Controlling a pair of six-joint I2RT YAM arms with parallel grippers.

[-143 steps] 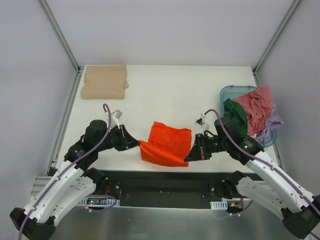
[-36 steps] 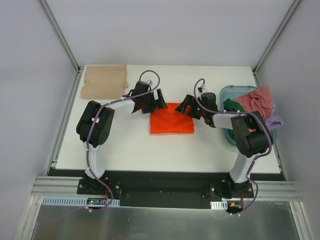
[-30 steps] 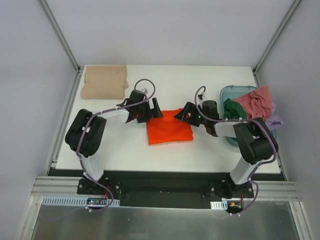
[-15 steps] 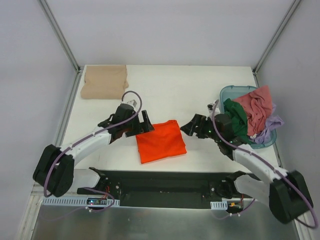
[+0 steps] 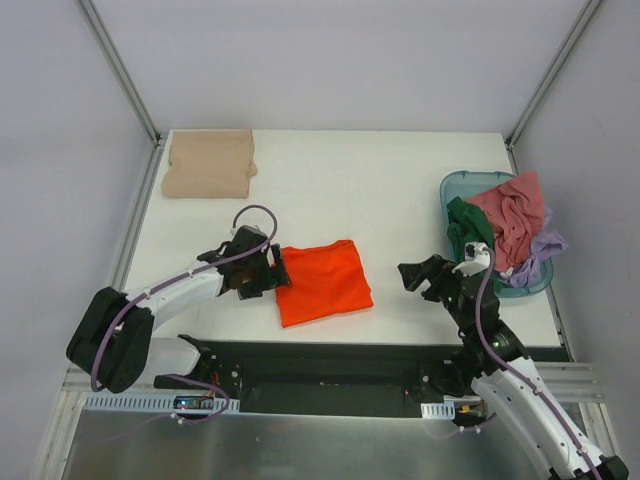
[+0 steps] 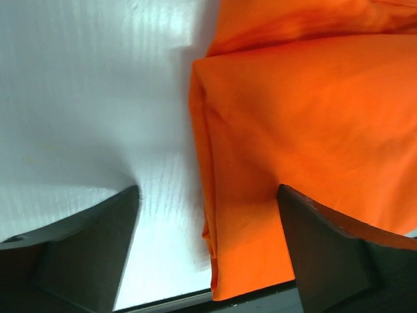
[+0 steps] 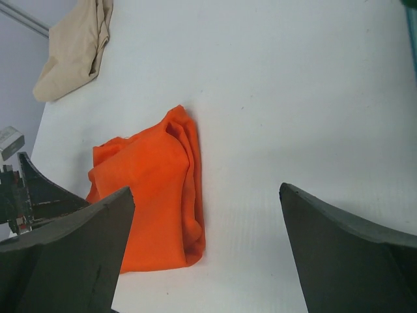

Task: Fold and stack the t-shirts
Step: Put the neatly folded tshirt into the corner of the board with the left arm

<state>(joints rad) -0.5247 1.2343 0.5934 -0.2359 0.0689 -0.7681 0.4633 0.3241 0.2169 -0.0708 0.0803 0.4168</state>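
A folded bright orange t-shirt (image 5: 322,282) lies near the table's front edge. My left gripper (image 5: 272,272) is at its left edge, open. In the left wrist view the orange t-shirt (image 6: 306,130) has its folded edge and near corner between the wide-apart fingers (image 6: 91,254), and the left gripper (image 6: 208,251) is not closed on the cloth. My right gripper (image 5: 420,275) stands open and empty to the right of the shirt, apart from it. From the right wrist the orange t-shirt (image 7: 153,208) lies ahead and to the left of the right gripper (image 7: 208,261). A folded tan t-shirt (image 5: 208,163) lies at the far left corner.
A teal tub (image 5: 462,184) at the right edge holds a heap of pink (image 5: 512,215), dark green (image 5: 468,225) and lilac (image 5: 542,250) garments. The white table (image 5: 350,190) ends in a black rail at the near edge, close in front of the orange shirt. The tan t-shirt (image 7: 75,45) shows far off.
Both arms drew back toward the near edge. The orange shirt slid nearer with them, then stopped. The right gripper backed off to the right; the left gripper went to the shirt's left edge.
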